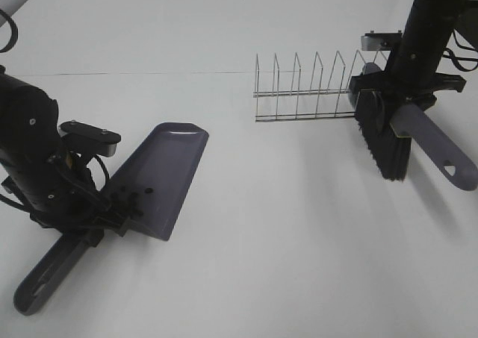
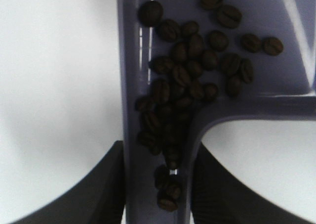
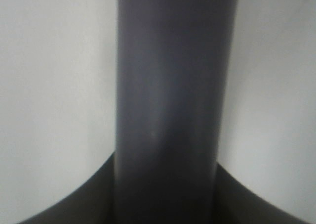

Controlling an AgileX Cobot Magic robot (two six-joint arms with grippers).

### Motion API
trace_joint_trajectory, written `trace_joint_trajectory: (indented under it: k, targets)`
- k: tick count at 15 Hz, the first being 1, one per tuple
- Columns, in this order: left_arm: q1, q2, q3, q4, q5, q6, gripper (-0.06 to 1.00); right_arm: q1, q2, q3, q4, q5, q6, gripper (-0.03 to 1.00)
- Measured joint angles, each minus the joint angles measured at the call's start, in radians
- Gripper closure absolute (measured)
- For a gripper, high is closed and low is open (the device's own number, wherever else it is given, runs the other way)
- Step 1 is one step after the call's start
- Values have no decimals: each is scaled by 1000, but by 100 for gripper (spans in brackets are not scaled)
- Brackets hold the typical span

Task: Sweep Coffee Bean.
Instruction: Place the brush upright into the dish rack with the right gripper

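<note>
The grey dustpan (image 1: 170,170) is at the left of the table, blade pointing away from the arm. My left gripper (image 1: 97,217) is shut on its handle (image 1: 45,278). The coffee beans (image 1: 133,199) lie inside the pan, bunched at the handle end. The left wrist view shows them as a dark cluster (image 2: 182,80) running into the handle channel between my fingers (image 2: 98,194). My right gripper (image 1: 396,103) is shut on the brush handle (image 1: 441,153) and holds the black bristles (image 1: 385,140) off the table at the right. The handle (image 3: 168,85) fills the right wrist view.
A wire dish rack (image 1: 306,88) stands at the back right, its right end just beside the brush. The white table (image 1: 284,233) shows no loose beans between pan and brush.
</note>
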Motion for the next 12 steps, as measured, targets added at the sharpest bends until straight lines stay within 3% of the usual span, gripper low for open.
trace_joint_trajectory:
  k: [8,12]
  targets:
    - [0,0,-1,-7,22,-1,63,0,171,-350,0,-1,12,68]
    - [0,0,-1,-11,24,-1,63,0,190,-410,2,-5,34,68]
